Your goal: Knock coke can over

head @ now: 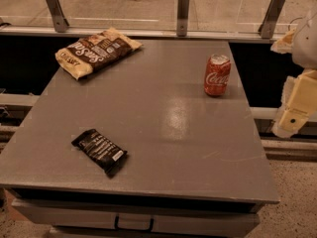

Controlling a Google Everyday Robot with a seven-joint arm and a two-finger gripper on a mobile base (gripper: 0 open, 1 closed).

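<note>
The coke can (217,75), red with white script and a silver top, stands upright near the right rear of the grey table (163,133). My gripper (290,120) is at the right edge of the view, beyond the table's right edge, to the right of the can and a little nearer the camera. It is apart from the can and partly cut off by the frame.
A brown-and-cream chip bag (96,52) lies at the table's back left. A black snack packet (100,151) lies at the front left. A glass railing with metal posts (183,13) runs behind the table. A drawer handle (133,224) sits under the front edge.
</note>
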